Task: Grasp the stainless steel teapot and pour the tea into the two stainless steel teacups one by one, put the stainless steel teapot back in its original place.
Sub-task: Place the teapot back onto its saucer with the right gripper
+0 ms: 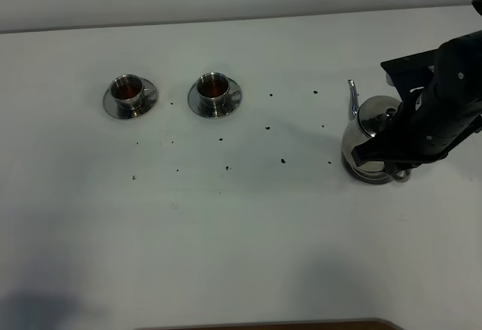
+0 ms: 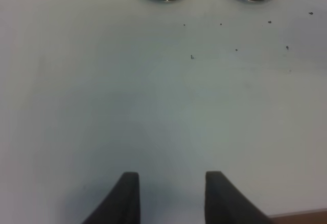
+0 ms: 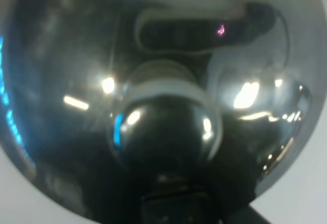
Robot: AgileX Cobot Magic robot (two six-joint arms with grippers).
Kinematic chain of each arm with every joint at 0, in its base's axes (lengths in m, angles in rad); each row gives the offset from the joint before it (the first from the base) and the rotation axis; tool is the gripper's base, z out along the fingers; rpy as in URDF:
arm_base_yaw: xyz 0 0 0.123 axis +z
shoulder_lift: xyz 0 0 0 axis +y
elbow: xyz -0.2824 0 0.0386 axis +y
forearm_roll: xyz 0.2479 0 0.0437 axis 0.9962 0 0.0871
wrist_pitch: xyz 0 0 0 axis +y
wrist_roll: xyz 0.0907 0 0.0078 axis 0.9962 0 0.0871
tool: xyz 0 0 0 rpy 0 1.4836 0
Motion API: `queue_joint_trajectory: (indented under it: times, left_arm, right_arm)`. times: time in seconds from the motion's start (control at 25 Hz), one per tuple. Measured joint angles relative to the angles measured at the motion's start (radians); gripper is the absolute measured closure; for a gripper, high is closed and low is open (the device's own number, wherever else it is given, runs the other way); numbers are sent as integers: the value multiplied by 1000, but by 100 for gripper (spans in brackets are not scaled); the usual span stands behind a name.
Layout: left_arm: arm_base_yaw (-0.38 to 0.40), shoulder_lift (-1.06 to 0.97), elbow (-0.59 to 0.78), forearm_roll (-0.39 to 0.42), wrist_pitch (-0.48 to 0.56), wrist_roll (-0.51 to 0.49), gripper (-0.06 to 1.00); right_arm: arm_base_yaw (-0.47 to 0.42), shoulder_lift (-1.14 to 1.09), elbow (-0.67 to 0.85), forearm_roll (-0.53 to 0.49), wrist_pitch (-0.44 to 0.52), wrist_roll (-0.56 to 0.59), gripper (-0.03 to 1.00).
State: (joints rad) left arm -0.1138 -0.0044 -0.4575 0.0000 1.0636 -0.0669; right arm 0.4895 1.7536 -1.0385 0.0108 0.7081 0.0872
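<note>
R end effector is clenched tight, down at the near side of the stainless steel teapot, by the loop handle; the arm's dark body covers the grip point, so can't tell if the fingers actually pinch the handle or just press against it. R wrist view is filled w/ the teapot's domed lid and knob, very close and blurred, no fingertips visible there. Teapot stands upright on the white surface at the right side, thin spout pointing up and away toward the far edge. A steel rim shows under its base; can't tell if that's a separate disc.

L end effector is released, jaws apart, nothing between them, hovering over bare surface; both fingers dark, pointing toward the cups.

Two stainless steel teacups: left cup and right cup, each on its saucer, side by side at the far left-centre, well apart from the teapot. Both show brownish liquid inside. Small dark specks scatter across the surface between cups and teapot.

Room: wide open surface in front of and between cups and teapot. Far edge runs just behind the cups; teapot sits near the right border of the high view. A brown strip shows at the near edge.
</note>
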Motion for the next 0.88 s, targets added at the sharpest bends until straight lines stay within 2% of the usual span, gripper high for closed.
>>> queue_joint_trajectory:
  times: [0.36,0.88]
  left_arm:
    - [0,0,0,0,0,0,58]
    - [0,0,0,0,0,0,58]
  right_arm:
    - [-37,25,33,10,-89,2,78]
    - [-37,61,33,33,-109,-6,78]
